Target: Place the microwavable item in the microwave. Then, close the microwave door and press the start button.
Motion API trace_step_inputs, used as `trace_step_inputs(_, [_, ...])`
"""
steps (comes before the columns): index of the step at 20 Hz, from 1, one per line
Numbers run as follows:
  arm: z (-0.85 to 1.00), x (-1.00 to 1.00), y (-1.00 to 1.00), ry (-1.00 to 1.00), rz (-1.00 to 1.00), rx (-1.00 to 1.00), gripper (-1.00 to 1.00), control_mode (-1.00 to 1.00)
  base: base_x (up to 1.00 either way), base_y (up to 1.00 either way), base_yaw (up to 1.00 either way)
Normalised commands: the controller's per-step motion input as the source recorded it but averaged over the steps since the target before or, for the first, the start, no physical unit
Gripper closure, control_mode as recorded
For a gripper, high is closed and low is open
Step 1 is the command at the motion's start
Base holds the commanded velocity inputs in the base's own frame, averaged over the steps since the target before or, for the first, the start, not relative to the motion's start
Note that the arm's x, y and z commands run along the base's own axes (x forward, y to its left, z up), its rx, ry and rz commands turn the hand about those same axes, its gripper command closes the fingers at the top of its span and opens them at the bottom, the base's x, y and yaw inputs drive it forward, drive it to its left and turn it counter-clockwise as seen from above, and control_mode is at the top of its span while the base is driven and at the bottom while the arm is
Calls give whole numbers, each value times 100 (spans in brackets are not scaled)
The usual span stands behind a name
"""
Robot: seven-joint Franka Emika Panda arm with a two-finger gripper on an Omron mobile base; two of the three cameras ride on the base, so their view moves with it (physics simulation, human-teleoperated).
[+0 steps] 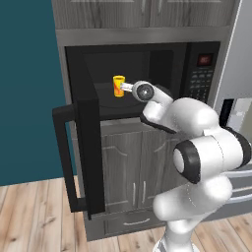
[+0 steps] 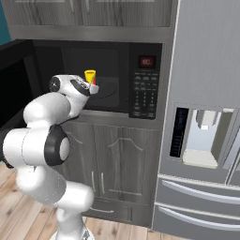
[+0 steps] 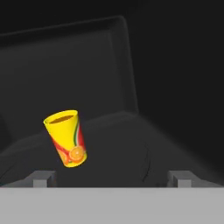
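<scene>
The gripper (image 3: 112, 177), jaws spread wide and holding nothing, hangs at the mouth of the microwave (image 1: 147, 78) with the yellow cup (image 3: 66, 138) inside, so placing looks done and next comes backing out to swing the microwave door (image 1: 83, 152) shut.
</scene>
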Motion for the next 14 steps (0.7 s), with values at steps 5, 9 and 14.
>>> trace_step_inputs(5, [37, -83, -21, 14, 0, -3, -100, -100, 0, 0, 0])
trace_step_inputs(9, [41, -58, -39, 25, 0, -7, -100, -100, 0, 0, 0])
trace_step_inputs(14, [4, -16, -10, 31, 0, -1, -100, -100, 0, 0, 0])
